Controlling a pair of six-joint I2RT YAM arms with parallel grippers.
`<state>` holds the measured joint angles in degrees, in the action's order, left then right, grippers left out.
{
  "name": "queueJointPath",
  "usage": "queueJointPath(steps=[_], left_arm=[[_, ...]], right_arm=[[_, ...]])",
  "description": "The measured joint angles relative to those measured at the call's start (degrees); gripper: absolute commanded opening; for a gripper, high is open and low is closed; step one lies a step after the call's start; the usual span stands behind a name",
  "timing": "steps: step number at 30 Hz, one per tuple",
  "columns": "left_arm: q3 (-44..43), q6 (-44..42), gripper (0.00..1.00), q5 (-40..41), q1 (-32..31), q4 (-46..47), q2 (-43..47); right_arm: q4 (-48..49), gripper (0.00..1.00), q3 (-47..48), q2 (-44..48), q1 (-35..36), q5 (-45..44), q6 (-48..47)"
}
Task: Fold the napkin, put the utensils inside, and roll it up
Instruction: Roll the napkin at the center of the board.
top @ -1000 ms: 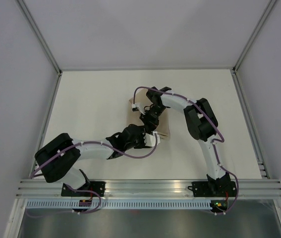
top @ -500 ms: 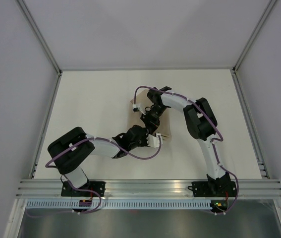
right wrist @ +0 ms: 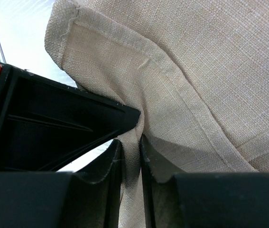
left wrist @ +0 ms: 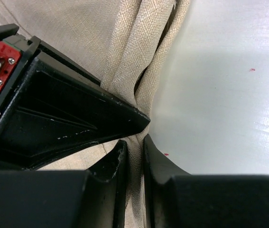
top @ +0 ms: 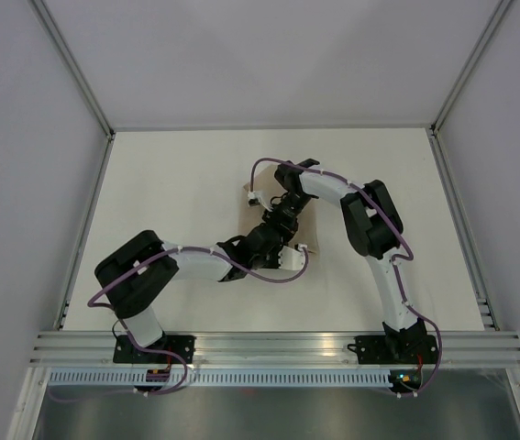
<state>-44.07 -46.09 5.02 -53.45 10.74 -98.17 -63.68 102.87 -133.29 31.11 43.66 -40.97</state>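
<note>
At the near edge of the white table (top: 168, 183), the two arms rise from an aluminium rail (top: 278, 346). The left arm is bent low and reaches right toward the middle, while the right arm arches out and curls back to meet it. There the two wrists crowd together over the napkin (left wrist: 77, 28), a tan woven sheet with a stitched hem. It lies around the centre of the table and is mostly hidden under the arms in the overhead view. The left gripper (left wrist: 133, 154) is clenched on a bunched ridge of the napkin at its edge, with bare tabletop just beside it. Just beyond, the right gripper (right wrist: 130, 154) pinches a pleat of the same cloth near a hemmed corner, its jaws nearly together with fabric between them. Farther back, the table runs to the pale rear wall (top: 269, 64).
</note>
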Motion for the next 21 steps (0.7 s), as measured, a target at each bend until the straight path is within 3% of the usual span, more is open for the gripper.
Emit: queueJointPath(steps=[5,8,21], left_arm=[[-2.5,0.9,0.02,-1.2,0.1,-4.4,-0.2],[-3.3,1.8,0.02,-2.0,0.1,-6.0,-0.2],[-8.3,5.5,0.02,-8.4,1.1,-15.1,-0.7]], right_arm=[[0.1,0.49,-1.8,1.8,0.0,-0.6,0.1],[0.1,0.55,-3.3,3.6,-0.4,-1.5,0.2],[0.5,0.58,-6.8,11.6,-7.5,-2.6,2.1]])
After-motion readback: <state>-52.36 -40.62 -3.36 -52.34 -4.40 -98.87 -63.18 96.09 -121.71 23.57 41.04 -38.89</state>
